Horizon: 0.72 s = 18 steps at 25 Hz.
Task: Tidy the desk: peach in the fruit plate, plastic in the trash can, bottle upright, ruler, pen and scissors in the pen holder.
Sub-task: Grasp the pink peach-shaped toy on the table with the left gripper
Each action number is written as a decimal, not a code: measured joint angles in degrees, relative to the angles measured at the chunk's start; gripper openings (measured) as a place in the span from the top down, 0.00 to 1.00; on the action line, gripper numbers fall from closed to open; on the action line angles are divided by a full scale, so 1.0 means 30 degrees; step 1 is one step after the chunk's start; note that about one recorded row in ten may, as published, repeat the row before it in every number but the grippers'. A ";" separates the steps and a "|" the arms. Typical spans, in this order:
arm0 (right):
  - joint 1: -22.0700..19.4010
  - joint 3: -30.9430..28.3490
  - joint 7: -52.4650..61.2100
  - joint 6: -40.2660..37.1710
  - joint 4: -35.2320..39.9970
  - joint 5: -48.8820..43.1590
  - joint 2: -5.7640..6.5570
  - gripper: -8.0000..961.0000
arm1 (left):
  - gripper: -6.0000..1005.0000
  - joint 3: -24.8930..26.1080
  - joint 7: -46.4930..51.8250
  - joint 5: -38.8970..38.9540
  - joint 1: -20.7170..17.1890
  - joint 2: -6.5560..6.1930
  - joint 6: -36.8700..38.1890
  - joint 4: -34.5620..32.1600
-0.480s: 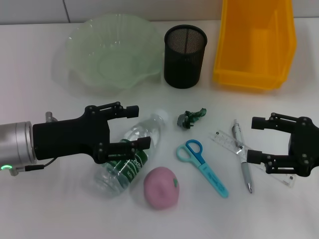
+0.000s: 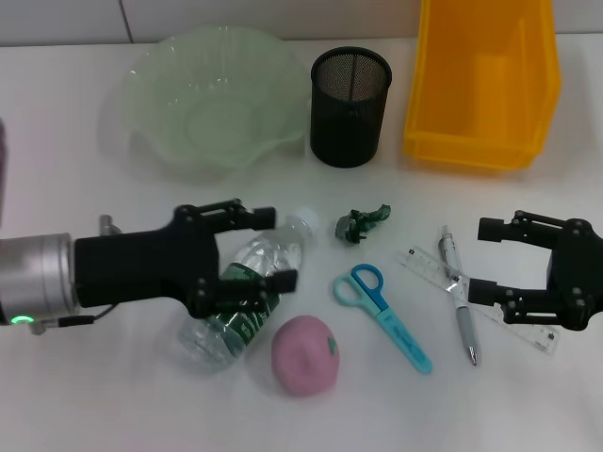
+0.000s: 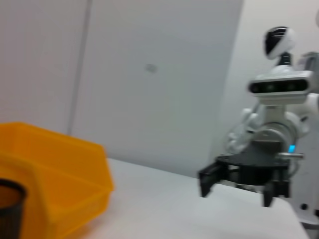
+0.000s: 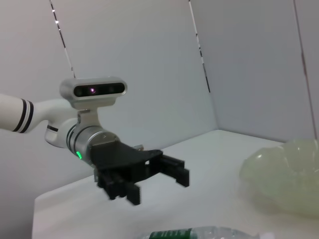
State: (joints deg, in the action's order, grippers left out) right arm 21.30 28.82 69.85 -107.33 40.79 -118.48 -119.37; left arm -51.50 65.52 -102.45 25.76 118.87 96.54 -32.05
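My left tool (image 2: 267, 247) hovers over the water bottle (image 2: 243, 290), fingers spread wide with one on each side of its upper body near the shoulder, not yet touching as far as I can tell. The bottle lies on its side on the counter (image 2: 85, 395), white cap (image 2: 303, 216) pointing toward the pen holder (image 2: 350, 93), base toward me, with the pink peach (image 2: 305, 355) just beside its lower end. To do this well I judge I should drop lower, centre the fingers across the labelled waist, close gently because thin plastic will buckle, then swing the cap end up, clear of the peach. My right tool (image 2: 482, 257) waits open above the pen (image 2: 459, 297) and clear ruler (image 2: 480, 297), beside the blue scissors (image 2: 382, 314).
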 joint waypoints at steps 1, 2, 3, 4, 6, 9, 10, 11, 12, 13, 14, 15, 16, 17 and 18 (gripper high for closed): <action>-0.0048 -0.0049 0.0000 0.0008 0.0022 0.0081 0.0005 0.13 | 0.20 -0.0241 0.0000 0.0051 0.0068 0.0026 0.0065 -0.0003; -0.0114 -0.0082 0.0000 0.0021 0.0061 0.0215 0.0021 0.13 | 0.20 -0.0723 -0.0002 0.0090 0.0147 0.0061 0.0114 -0.0014; -0.0206 -0.0089 0.0001 0.0029 0.0093 0.0414 0.0037 0.13 | 0.20 -0.1279 -0.0004 0.0195 0.0247 0.0081 0.0131 -0.0056; -0.0463 -0.0103 0.0001 0.0034 0.0156 0.0915 0.0085 0.13 | 0.20 -0.3031 0.0068 0.0592 0.0429 0.0103 -0.0010 -0.0454; -0.0874 -0.0120 0.0004 -0.0005 0.0314 0.1511 0.0128 0.13 | 0.20 -0.3750 0.0308 0.0741 0.0406 0.0106 -0.0142 -0.0982; -0.1267 -0.0153 0.0004 -0.0026 0.0636 0.1780 0.0135 0.13 | 0.20 -0.6554 0.2441 0.0900 -0.0405 0.0100 -0.0938 -0.4894; -0.1267 -0.0153 0.0004 -0.0026 0.0636 0.1780 0.0135 0.13 | 0.20 -0.6554 0.2441 0.0900 -0.0405 0.0100 -0.0938 -0.4894; -0.1434 -0.0241 0.0004 -0.0052 0.0722 0.1789 0.0134 0.13 | 0.20 -0.8532 0.3743 0.0774 -0.1151 0.0083 -0.1908 -0.7664; -0.1434 -0.0241 0.0004 -0.0052 0.0722 0.1789 0.0134 0.13 | 0.20 -0.8532 0.3743 0.0774 -0.1151 0.0083 -0.1908 -0.7664; -0.1504 -0.0320 0.0004 -0.0058 0.0722 0.1792 0.0134 0.13 | 0.20 -0.9826 0.4511 0.0416 -0.1634 0.0044 -0.2791 -0.9403; -0.1572 -0.0493 0.0004 -0.0068 0.0700 0.1796 0.0125 0.13 | 0.20 -1.1601 0.5627 -0.0620 -0.2333 -0.0004 -0.3959 -1.1942; -0.1601 -0.0566 0.0005 -0.0080 0.0679 0.1798 0.0115 0.13 | 0.20 -1.2391 0.6257 -0.1490 -0.2656 0.0015 -0.4282 -1.3554; -0.1614 -0.0593 0.0005 -0.0084 0.0669 0.1799 0.0111 0.13 | 0.20 -1.2391 0.6257 -0.1490 -0.2656 0.0015 -0.4282 -1.3554; -0.1626 -0.0607 0.0005 -0.0094 0.0661 0.1802 0.0101 0.13 | 0.20 -1.2704 0.6560 -0.1930 -0.2744 0.0025 -0.4327 -1.4207; -0.1638 -0.0608 0.0004 -0.0098 0.0649 0.1804 0.0099 0.13 | 0.20 -1.2704 0.6560 -0.1930 -0.2744 0.0025 -0.4327 -1.4207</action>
State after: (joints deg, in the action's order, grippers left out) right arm 16.39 26.99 69.86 -107.62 42.74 -113.07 -119.07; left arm -89.61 85.20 -108.24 17.53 118.95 83.56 -74.67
